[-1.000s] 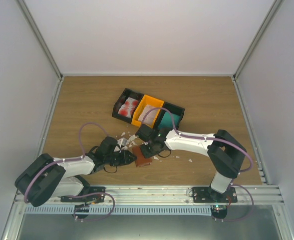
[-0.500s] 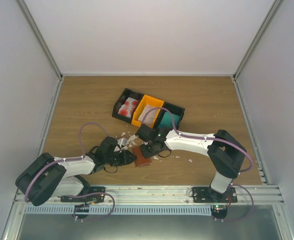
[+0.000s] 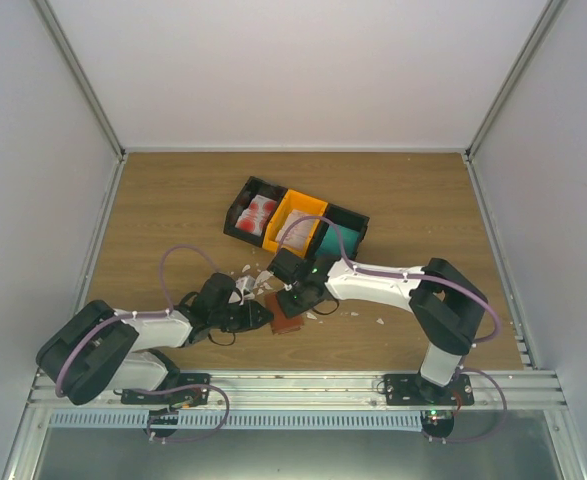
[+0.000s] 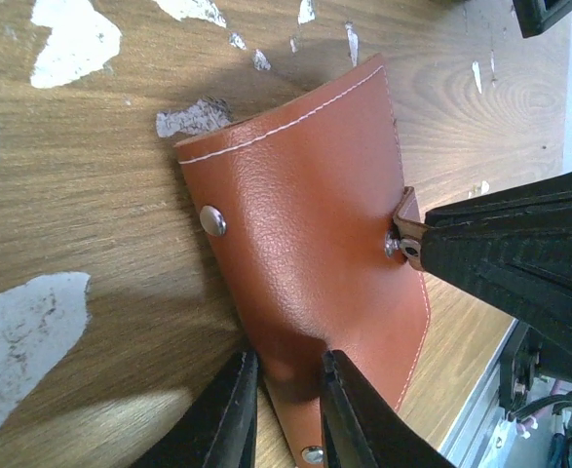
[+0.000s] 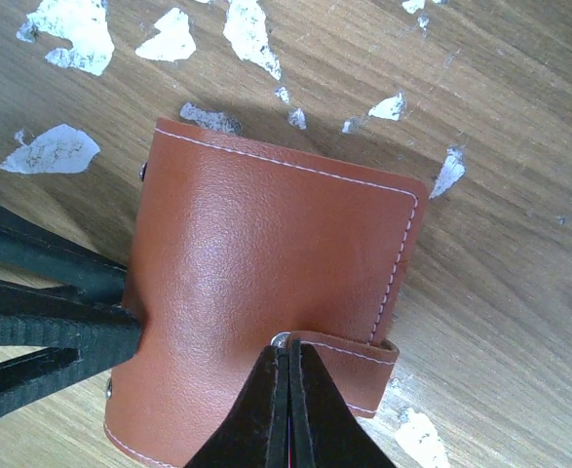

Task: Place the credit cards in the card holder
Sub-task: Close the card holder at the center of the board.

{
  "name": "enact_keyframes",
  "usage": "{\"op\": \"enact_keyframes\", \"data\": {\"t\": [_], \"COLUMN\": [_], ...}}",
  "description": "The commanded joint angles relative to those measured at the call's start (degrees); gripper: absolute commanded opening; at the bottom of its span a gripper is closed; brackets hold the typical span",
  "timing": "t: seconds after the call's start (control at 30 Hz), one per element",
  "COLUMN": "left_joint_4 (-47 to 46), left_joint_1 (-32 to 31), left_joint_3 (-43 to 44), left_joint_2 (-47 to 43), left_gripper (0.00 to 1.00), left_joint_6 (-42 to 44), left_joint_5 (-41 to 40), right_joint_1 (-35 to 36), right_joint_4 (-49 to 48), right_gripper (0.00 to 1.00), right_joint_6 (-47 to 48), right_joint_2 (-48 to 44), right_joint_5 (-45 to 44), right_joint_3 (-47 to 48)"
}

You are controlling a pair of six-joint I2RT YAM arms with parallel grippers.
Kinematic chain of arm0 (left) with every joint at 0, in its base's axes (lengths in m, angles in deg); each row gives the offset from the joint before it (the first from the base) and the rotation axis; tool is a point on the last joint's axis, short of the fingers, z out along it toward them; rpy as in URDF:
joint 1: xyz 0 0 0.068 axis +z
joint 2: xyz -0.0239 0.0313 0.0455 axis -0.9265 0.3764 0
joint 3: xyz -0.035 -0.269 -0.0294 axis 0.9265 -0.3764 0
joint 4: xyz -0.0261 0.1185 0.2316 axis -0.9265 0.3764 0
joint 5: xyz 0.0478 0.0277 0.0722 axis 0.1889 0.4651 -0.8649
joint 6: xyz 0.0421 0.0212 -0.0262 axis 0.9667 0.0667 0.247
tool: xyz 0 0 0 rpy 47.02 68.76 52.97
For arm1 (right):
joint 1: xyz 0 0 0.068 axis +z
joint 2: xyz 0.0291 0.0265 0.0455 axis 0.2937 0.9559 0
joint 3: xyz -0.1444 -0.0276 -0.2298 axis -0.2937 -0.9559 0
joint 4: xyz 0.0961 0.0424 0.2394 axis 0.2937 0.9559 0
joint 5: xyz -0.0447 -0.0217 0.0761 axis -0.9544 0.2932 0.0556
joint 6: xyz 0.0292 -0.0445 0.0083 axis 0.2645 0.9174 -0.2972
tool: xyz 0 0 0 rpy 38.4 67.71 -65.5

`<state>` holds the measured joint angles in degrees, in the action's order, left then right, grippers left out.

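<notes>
The card holder (image 3: 286, 320) is a closed brown leather wallet lying on the table; it fills the left wrist view (image 4: 305, 214) and the right wrist view (image 5: 266, 244). My left gripper (image 3: 260, 318) (image 4: 284, 375) is part open around the wallet's near edge, which buckles between the fingers. My right gripper (image 3: 298, 300) (image 5: 288, 356) is shut on the wallet's snap strap (image 5: 349, 351). The credit cards lie in the trays: white with red blotches (image 3: 259, 213), pale (image 3: 295, 222) and teal (image 3: 339, 240).
A row of three trays, black (image 3: 241, 205), orange (image 3: 285, 205) and black (image 3: 358, 222), stands behind the wallet. Small white scraps (image 5: 66, 146) (image 4: 71, 39) are scattered on the wood around the wallet. The table's front rail (image 3: 293, 385) runs near the arm bases.
My right gripper and forearm have shifted slightly left. The wallet and my left gripper stay in place.
</notes>
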<state>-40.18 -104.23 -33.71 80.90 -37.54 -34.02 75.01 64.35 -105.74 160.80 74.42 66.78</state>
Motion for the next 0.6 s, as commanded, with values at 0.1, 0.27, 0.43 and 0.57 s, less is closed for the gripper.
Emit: {"op": "enact_keyframes", "data": {"t": [0.1,0.27,0.43,0.57], "left_joint_4": [-0.8,-0.7,-0.8,-0.8], "left_joint_1": [-0.5,-0.6,-0.6,-0.6], "left_joint_3": [-0.9,-1.0,-1.0,-1.0], "left_joint_2": [1.6,1.3,1.4,1.6], "left_gripper": [0.21,0.21,0.21,0.21], "left_joint_6": [0.4,0.5,0.4,0.4], "left_joint_5": [0.5,0.3,0.2,0.2], "right_joint_1": [0.9,1.0,1.5,2.2], "right_joint_4": [-1.0,-0.4,1.0,0.9], "right_gripper": [0.01,0.00,0.00,0.00], "right_joint_6": [1.0,1.3,2.3,2.8], "right_joint_2": [2.1,2.2,3.6,5.0], "right_joint_5": [0.1,-0.1,-1.5,-0.6], "right_joint_3": [1.8,1.8,2.7,3.8]}}
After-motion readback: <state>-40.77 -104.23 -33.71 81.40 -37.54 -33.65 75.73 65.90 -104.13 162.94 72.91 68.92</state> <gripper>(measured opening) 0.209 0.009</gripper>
